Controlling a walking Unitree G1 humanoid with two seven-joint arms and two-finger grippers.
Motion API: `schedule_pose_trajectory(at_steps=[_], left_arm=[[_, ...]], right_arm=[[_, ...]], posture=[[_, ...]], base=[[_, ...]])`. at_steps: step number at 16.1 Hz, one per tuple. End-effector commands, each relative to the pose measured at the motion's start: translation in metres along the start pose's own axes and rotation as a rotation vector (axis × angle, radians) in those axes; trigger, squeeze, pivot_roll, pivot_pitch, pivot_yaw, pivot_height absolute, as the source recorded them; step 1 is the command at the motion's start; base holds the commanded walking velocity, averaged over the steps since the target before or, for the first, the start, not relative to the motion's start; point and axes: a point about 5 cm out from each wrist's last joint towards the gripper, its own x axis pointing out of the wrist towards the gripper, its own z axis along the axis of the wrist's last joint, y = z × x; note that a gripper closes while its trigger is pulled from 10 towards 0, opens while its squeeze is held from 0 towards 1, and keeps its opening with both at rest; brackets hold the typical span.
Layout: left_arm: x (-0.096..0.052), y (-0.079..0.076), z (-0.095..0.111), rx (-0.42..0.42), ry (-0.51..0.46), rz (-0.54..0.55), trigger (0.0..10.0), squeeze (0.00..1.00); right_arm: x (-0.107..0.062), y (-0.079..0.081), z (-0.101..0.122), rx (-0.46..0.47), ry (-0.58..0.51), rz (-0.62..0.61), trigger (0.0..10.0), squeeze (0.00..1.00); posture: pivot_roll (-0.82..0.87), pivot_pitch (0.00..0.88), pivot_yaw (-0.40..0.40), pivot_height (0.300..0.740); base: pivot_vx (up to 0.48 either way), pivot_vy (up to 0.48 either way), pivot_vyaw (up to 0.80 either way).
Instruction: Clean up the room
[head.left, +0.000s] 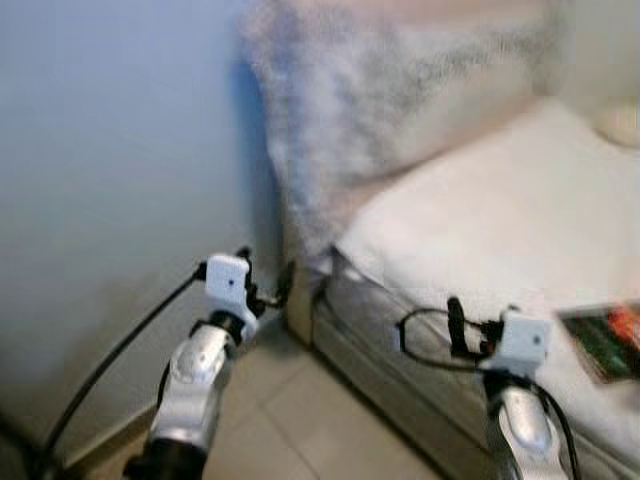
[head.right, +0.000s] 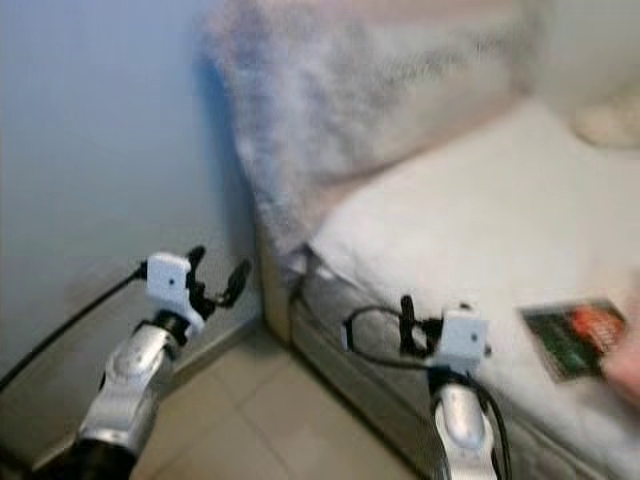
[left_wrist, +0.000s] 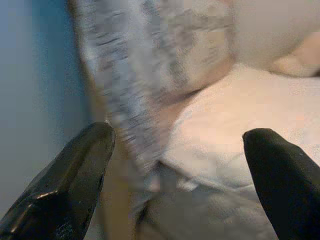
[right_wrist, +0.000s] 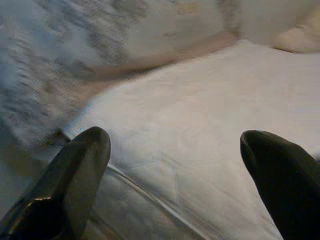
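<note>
The views are blurred. A bed with a white sheet (head.left: 500, 230) stands ahead on the right. A fuzzy grey-and-white blanket (head.left: 380, 90) hangs at its head end, next to the wall. A flat green-and-red booklet (head.left: 605, 340) lies on the sheet near the bed's front edge. My left gripper (head.left: 265, 270) is open and empty, held up over the floor between the wall and the bed corner. My right gripper (head.left: 480, 325) is open and empty too, at the mattress edge just left of the booklet. The right wrist view looks across the sheet (right_wrist: 200, 115) between its fingers (right_wrist: 75, 170).
A pale blue wall (head.left: 110, 180) closes off the left. Beige floor tiles (head.left: 300, 420) run between the wall and the grey bed side (head.left: 390, 370). A cream object (head.left: 620, 120) lies at the far right of the bed. A pinkish blur (head.right: 625, 365) touches the booklet's right end.
</note>
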Motion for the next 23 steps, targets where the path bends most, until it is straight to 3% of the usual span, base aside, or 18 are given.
schedule_pose_trajectory(at_steps=[1,4,8,12,15,17,23], left_arm=[[0.006,-0.009,0.006,0.005,-0.029,-0.048,10.0,0.00],[0.010,-0.015,0.007,-0.007,-0.037,-0.076,10.0,0.00],[0.010,-0.012,-0.003,-0.057,0.008,-0.057,10.0,0.00],[0.009,-0.010,-0.010,-0.085,0.023,-0.045,10.0,0.00],[0.013,-0.013,-0.006,-0.016,0.009,-0.045,10.0,0.00],[0.014,-0.013,-0.006,0.003,0.007,-0.042,10.0,0.00],[0.013,-0.007,-0.011,-0.018,0.031,0.082,10.0,0.00]], right_arm=[[0.002,-0.007,0.005,-0.006,-0.026,-0.032,10.0,0.00],[0.001,-0.008,0.005,-0.011,-0.025,-0.039,10.0,0.00],[-0.004,-0.013,0.004,-0.023,-0.023,-0.051,10.0,0.00],[-0.004,-0.011,0.009,-0.045,-0.049,-0.036,10.0,0.00],[0.000,-0.004,0.020,-0.062,-0.096,-0.006,10.0,0.00],[-0.001,-0.008,0.017,-0.046,-0.076,-0.028,10.0,0.00],[-0.001,-0.009,0.009,-0.052,-0.028,-0.029,10.0,0.00]], posture=[[0.17,0.000,0.005,0.735],[0.16,0.000,0.012,0.735],[0.15,0.000,0.012,0.735],[0.14,0.000,0.013,0.735],[0.14,0.000,0.013,0.735],[0.14,0.000,0.014,0.735],[0.13,0.000,0.021,0.735]], base=[[0.307,-0.364,-0.58],[0.328,-0.347,-0.58],[0.357,-0.315,-0.58],[0.000,0.000,-0.58],[0.000,0.000,-0.58],[0.000,0.000,-0.58],[0.000,-0.373,-0.19]])
